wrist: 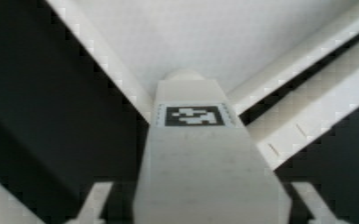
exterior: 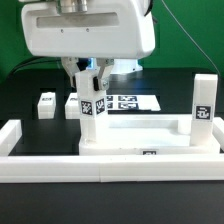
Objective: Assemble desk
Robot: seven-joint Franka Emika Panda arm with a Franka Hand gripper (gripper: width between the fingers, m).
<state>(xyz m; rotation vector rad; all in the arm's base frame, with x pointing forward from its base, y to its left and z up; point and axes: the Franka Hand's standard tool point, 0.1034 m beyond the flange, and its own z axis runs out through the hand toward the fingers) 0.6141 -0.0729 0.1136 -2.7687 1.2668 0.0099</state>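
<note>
The white tabletop panel (exterior: pixel 140 133) lies flat behind the front wall. One square leg (exterior: pixel 203 108) stands upright at its corner on the exterior view's right. My gripper (exterior: pixel 90 98) is shut on another tagged leg (exterior: pixel 93 115), held upright over the panel's corner on the exterior view's left, with its lower end at the panel. In the wrist view this leg (wrist: pixel 195 140) runs out from between my fingers (wrist: pixel 101 200), its tag facing the camera, and the tabletop (wrist: pixel 176 40) lies beyond it. A third leg (exterior: pixel 46 103) lies on the black table at the exterior view's left.
The long low white border wall (exterior: pixel 110 165) runs along the front and up both sides. The marker board (exterior: pixel 128 102) lies flat behind the tabletop. A green surface shows at the far back.
</note>
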